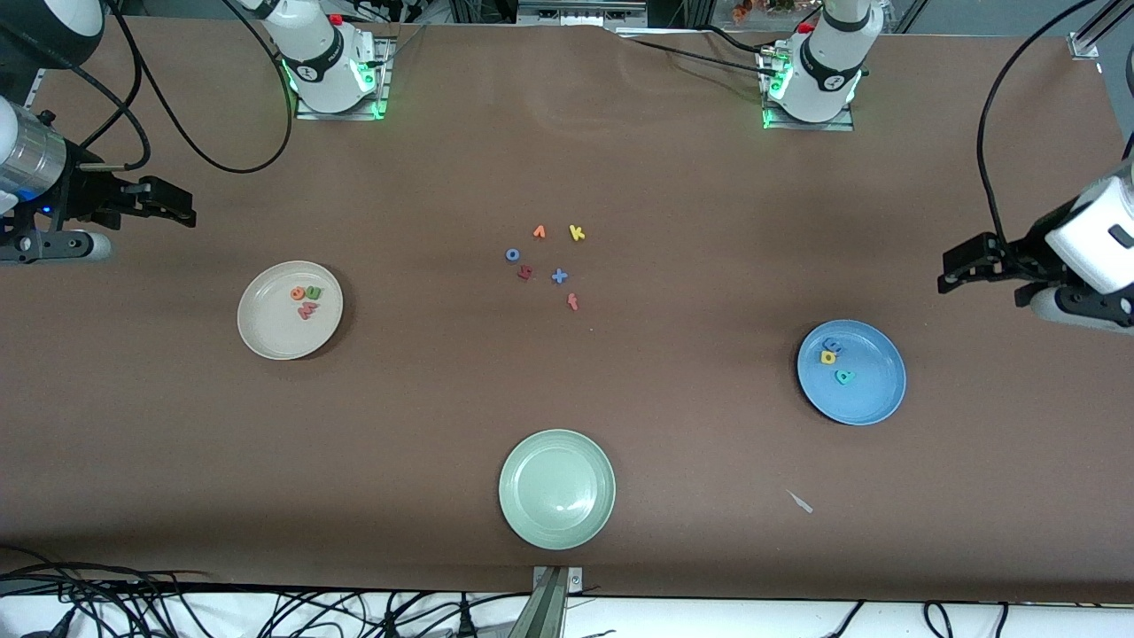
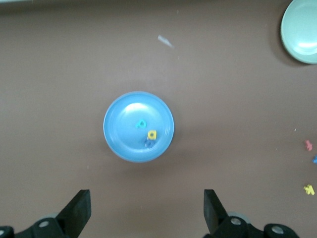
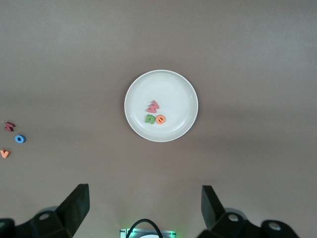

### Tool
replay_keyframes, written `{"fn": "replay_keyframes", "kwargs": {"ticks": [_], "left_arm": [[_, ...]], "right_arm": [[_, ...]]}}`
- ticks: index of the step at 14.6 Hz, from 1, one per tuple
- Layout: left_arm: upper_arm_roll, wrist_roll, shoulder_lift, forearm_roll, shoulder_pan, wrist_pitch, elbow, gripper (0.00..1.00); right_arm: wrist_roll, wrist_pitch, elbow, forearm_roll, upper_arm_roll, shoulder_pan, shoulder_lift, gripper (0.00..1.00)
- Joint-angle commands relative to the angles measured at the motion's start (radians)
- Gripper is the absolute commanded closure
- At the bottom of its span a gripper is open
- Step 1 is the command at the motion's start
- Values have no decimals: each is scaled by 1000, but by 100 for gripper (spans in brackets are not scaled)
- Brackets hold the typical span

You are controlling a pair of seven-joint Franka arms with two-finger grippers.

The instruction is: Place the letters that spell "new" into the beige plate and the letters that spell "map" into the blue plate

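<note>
The beige plate [image 1: 273,335] lies toward the right arm's end of the table. It holds the orange e [image 1: 299,293], the green n [image 1: 314,291] and the salmon w [image 1: 306,310]. The right wrist view shows the same beige plate [image 3: 179,96] with w [image 3: 153,106], n [image 3: 149,119] and e [image 3: 160,119]. The blue plate [image 1: 875,383] lies toward the left arm's end and holds the blue m [image 1: 832,344], yellow a [image 1: 828,357] and teal p [image 1: 845,377]. Both grippers are open and hold nothing: my right gripper [image 1: 173,204] [image 3: 144,191] and left gripper [image 1: 955,270] [image 2: 146,196] hang over bare table at their own ends.
A pale green plate [image 1: 556,523] with nothing in it sits near the front edge. Several loose letters lie mid-table, among them a yellow k [image 1: 577,233], a blue o [image 1: 512,255] and a red f [image 1: 573,302]. A small white scrap [image 1: 800,501] lies near the blue plate.
</note>
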Motion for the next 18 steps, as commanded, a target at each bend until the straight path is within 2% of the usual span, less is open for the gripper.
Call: {"fn": "replay_keyframes", "kwargs": {"ticks": [1,7,18], "left_arm": [[52,-110,-145,-18,-85,34,-209,0],[67,-107,-213,-21,-89,84,-295,0],[59,-106,-196,-16,-86,34,-263,0]], "right_arm": [[5,5,-11,-6,4,0,-16,0],[6,4,-11,-3,4,-1,-16,0],[6,2,-13,-2,4,-1,-16,0]]}}
